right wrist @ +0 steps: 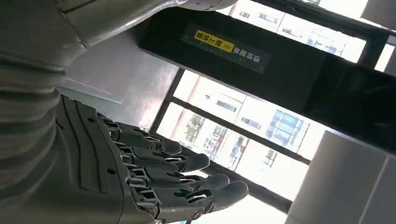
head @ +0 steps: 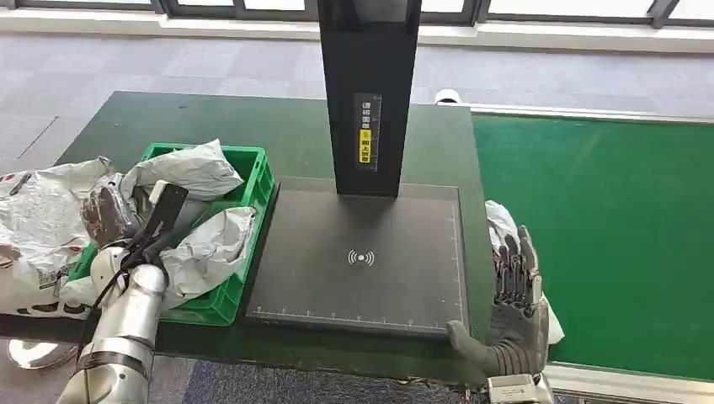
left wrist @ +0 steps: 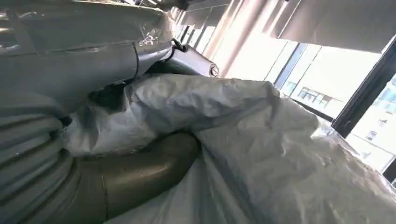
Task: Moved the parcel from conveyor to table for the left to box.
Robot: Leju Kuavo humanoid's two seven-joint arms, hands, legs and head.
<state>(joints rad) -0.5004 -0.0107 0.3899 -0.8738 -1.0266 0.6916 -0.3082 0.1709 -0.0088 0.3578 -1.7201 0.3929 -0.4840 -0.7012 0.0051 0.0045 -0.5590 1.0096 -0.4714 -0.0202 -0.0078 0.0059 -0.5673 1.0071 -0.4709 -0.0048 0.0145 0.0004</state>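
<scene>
White crumpled parcels fill the green basket point(head: 253, 172) at the table's left; more lie in a heap point(head: 42, 210) beside it. My left hand point(head: 108, 212) reaches in at the basket's left edge, among these parcels. In the left wrist view its thumb point(left wrist: 140, 172) presses into a fold of a white parcel point(left wrist: 261, 140), which wraps over it; the fingers are hidden. My right hand point(head: 515, 295) stands at the table's right front edge, fingers point(right wrist: 187, 179) straight and holding nothing. Behind it a white parcel point(head: 499, 220) lies on the green conveyor point(head: 606, 227).
A dark scanner plate point(head: 362, 257) with a tall black post point(head: 369, 93) sits in the middle of the dark table point(head: 278, 135), between basket and conveyor. Grey carpet lies beyond.
</scene>
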